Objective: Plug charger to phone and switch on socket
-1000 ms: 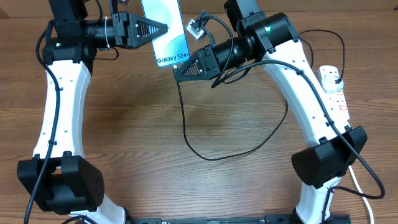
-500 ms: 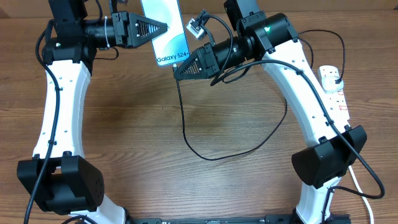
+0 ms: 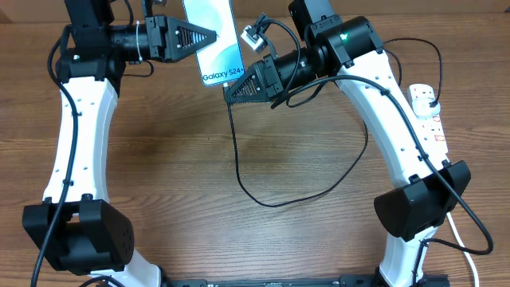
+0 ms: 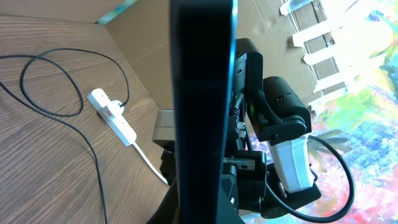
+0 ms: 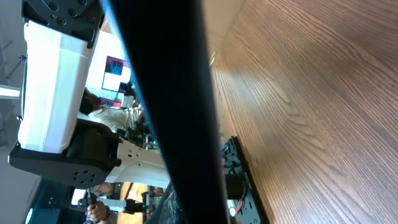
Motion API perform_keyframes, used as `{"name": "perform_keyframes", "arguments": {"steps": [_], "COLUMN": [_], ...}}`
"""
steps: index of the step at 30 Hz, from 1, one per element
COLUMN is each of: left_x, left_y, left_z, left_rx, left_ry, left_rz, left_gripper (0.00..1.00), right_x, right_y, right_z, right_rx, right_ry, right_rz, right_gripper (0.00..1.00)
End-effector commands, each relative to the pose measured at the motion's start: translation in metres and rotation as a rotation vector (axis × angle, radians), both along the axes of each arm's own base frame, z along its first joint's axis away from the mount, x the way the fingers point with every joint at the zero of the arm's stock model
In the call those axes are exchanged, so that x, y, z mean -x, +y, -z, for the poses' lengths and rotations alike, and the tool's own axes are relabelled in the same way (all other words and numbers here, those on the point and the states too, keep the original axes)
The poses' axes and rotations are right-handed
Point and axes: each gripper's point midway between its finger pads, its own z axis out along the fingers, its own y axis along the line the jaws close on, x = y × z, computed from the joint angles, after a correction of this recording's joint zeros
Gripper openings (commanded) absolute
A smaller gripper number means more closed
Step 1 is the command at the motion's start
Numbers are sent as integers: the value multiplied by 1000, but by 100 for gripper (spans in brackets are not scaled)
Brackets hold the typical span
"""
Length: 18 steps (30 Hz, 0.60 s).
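Above table (image 3: 199,159), phone (image 3: 221,49) in left claw (image 3: 210,35)

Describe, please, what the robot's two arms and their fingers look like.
Both the left arm and right arm have white curved shells with bulky black joints, black cables running alongside, and black, ribbed, triangular fingers. A green light glows on the right arm.

wooden table (image 3: 183,159); beyond it, perhaps a colourful mural (image 4: 367,93).
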Motion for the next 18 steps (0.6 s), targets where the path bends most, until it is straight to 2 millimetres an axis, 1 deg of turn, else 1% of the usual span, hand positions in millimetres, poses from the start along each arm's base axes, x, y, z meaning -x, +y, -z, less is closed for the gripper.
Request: {"name": "perform_keyframes", "arguments": {"steps": [1, 18], "left_x": [15, 15], "left_y": [-9, -9], "left_z": [-13, -13], "left_rx": [26, 25], "left_ry": [-19, -22], "left_rz": [77, 77], "left_gripper": [4, 4], "right_x": [8, 9], "right_y": [-2, -3], "right_z": [-20, -20], "right_rx": [-49, -50], "right_ry": [-35, -26], "right_rz": [-16, -18], "right_gripper": [4, 4]}}
